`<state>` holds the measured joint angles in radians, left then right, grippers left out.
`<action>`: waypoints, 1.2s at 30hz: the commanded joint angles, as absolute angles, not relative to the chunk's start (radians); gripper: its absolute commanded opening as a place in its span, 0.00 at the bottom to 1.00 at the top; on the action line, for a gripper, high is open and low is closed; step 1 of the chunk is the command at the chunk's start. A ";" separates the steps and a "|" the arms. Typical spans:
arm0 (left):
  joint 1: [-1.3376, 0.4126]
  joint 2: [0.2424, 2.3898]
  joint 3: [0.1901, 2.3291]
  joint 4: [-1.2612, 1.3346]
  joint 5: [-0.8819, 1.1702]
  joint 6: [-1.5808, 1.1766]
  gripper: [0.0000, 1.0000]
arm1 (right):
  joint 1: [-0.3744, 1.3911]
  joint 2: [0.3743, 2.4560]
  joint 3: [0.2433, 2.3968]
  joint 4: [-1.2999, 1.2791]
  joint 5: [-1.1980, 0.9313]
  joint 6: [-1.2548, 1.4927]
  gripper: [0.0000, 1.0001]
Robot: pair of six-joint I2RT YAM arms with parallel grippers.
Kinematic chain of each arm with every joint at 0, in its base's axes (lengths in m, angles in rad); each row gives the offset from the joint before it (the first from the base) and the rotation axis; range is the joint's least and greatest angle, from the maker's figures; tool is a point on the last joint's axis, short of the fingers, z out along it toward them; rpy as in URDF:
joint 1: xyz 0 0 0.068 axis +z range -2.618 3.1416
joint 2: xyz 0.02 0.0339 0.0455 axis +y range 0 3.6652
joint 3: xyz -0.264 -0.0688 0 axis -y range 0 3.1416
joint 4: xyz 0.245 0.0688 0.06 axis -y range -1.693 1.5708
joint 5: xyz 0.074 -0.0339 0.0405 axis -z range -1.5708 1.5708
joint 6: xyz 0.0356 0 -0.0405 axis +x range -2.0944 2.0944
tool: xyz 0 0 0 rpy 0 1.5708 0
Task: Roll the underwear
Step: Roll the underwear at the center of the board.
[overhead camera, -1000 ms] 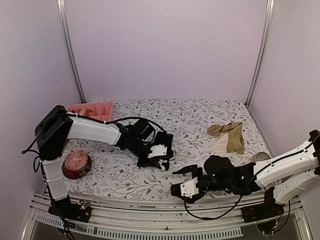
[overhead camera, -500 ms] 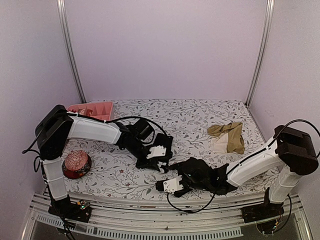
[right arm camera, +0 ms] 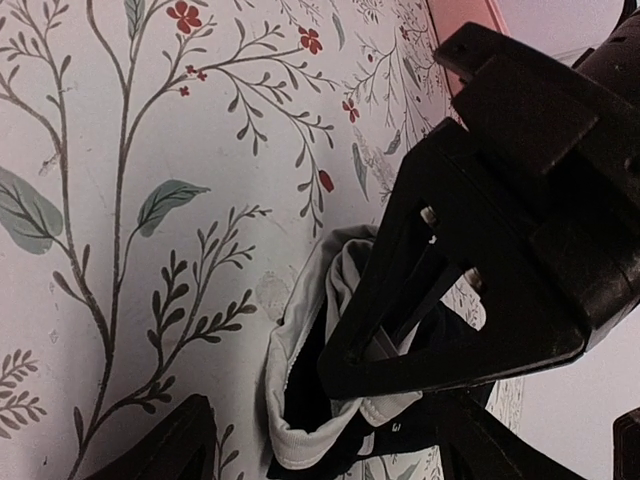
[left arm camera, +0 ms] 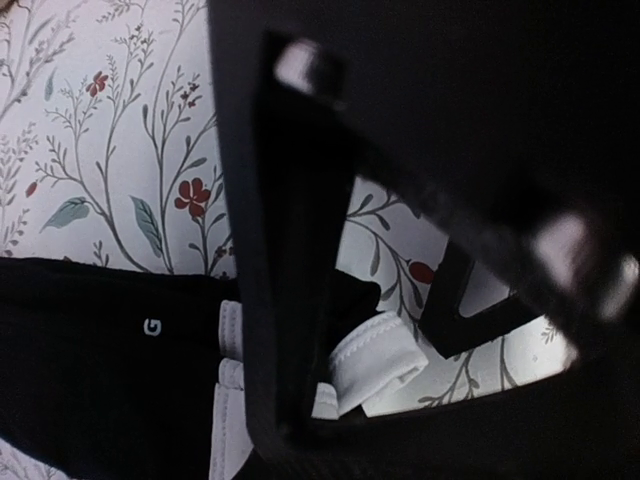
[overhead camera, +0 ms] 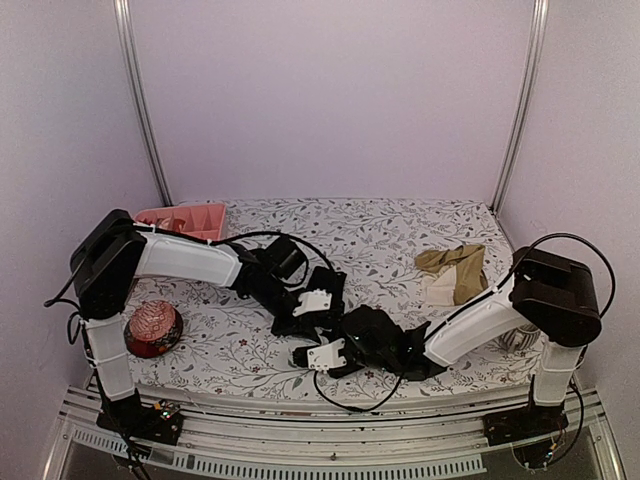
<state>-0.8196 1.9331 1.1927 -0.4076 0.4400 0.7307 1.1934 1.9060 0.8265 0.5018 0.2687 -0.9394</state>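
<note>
A flower-printed table (overhead camera: 400, 225) carries the scene, and both arms meet near its front edge at centre. The left arm reaches in from the left, and the right arm stretches low across from the far right.

The black underwear (left arm camera: 90, 380) lies between them as a dark bunch. It trails from the meeting point toward the back of the table, so its long axis seems to run roughly front to back. The tan underwear (overhead camera: 455, 275) sits crumpled and untouched well apart, toward the back right.

A pink tray (overhead camera: 185, 218) stands at the back left corner. A red bowl (overhead camera: 152, 328) rests at the front left, clear of the work.

The left gripper (overhead camera: 318, 312) appears clamped on the black garment's near end. In the right wrist view its fingers converge on a fold of pale-edged cloth. The right gripper (overhead camera: 310, 356) is just beside it on the near side with its jaws spread. Its two fingers (right arm camera: 170, 440) show at either side of that fold and are not closed on anything.

The white trim (left arm camera: 375, 362) curls up just past the left fingers, and a small white letter on the waistband (left arm camera: 152, 327) faces up.

The free end of the cloth lies farther back than both sets of jaws. Any roll probably has to start from the pinched end, with the right jaws nearest to take a second hold.
</note>
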 commanded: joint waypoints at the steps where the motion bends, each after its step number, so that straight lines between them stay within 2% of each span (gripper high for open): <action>1: -0.816 1.949 1.187 -0.426 0.463 0.744 0.16 | 1.162 1.943 0.838 0.488 0.292 -0.951 0.79; 3: -0.815 1.950 1.187 -0.426 0.463 0.745 0.16 | 1.157 1.949 0.840 0.487 0.287 -0.957 0.77; 11: -0.815 1.945 1.181 -0.426 0.473 0.747 0.16 | 1.145 1.980 0.871 0.451 0.233 -0.929 0.51; 16: -0.815 1.940 1.178 -0.426 0.471 0.746 0.16 | 1.144 1.980 0.876 0.444 0.194 -0.910 0.41; 19: -0.815 1.935 1.177 -0.426 0.473 0.742 0.20 | 1.143 1.982 0.884 0.443 0.188 -0.900 0.27; 21: -0.816 1.921 1.168 -0.415 0.468 0.737 0.25 | 1.143 1.987 0.891 0.431 0.184 -0.890 0.12; 23: -0.815 1.895 1.155 -0.404 0.463 0.734 0.33 | 1.139 1.991 0.897 0.419 0.180 -0.872 0.04; 27: -0.812 1.823 1.121 -0.393 0.457 0.733 0.68 | 1.131 1.986 0.908 0.391 0.167 -0.837 0.02; 29: -0.809 1.775 1.095 -0.388 0.453 0.738 0.81 | 1.124 1.972 0.917 0.364 0.140 -0.808 0.02; 33: -0.798 1.662 1.015 -0.361 0.426 0.755 0.96 | 1.109 1.938 0.933 0.300 0.081 -0.745 0.02; 36: -0.781 1.584 0.942 -0.337 0.423 0.774 0.98 | 1.093 1.921 0.956 0.236 0.036 -0.698 0.02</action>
